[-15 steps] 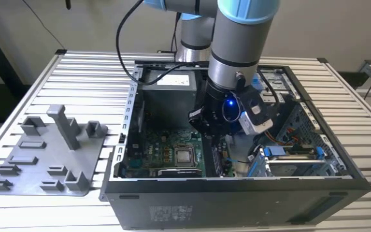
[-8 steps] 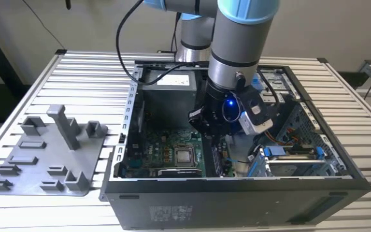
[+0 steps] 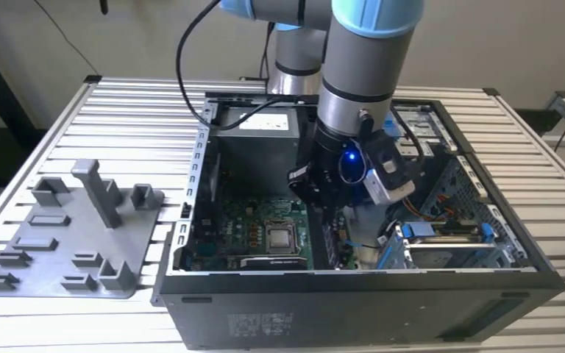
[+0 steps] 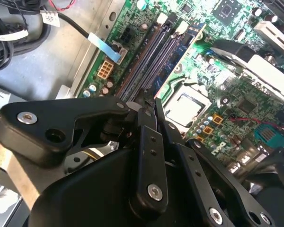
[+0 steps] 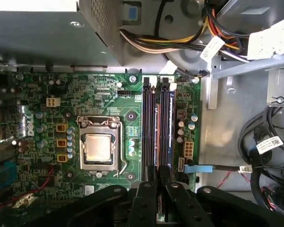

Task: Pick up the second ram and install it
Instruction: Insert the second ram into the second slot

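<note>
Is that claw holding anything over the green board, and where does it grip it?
The claw is closed over the memory slots of the motherboard. Whether a thin ram stick sits edge-on between its fingers cannot be told.

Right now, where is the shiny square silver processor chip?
In the first wrist view, the square silver processor chip sits in its socket on the green motherboard, between a column of small orange parts and the long black memory slots.

Slatted metal table (image 3: 135, 118), pale wall (image 3: 115, 37) behind.
</note>
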`<state>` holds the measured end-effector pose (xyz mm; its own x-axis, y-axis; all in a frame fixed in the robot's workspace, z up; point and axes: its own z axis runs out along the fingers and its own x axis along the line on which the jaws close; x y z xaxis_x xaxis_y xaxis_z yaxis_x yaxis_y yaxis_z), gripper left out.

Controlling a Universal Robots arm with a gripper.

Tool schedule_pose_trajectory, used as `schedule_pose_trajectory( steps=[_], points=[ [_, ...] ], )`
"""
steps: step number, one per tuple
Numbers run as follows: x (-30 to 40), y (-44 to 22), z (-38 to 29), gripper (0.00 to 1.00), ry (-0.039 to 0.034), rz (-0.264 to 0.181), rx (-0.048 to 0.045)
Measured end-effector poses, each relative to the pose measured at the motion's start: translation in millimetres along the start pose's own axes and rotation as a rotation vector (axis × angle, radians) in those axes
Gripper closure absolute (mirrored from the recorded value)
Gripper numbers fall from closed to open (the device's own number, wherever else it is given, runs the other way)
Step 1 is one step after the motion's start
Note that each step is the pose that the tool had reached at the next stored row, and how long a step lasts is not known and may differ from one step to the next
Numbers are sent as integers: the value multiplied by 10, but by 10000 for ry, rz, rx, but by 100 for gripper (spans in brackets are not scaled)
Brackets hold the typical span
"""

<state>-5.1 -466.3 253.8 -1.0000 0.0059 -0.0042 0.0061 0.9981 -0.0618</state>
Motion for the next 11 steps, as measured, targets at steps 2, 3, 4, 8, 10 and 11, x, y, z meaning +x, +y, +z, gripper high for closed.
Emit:
schedule_pose_trajectory(
  steps=[2,3,4,8,10,11],
  points=[
    [-2,16,18,86,7,-1,103],
    [-6,19,33,86,8,0,105],
    [-19,24,41,86,17,2,111],
    [-45,39,79,86,39,1,112],
    [-47,64,102,86,47,3,116],
    [-47,84,111,86,46,0,114]
  ],
)
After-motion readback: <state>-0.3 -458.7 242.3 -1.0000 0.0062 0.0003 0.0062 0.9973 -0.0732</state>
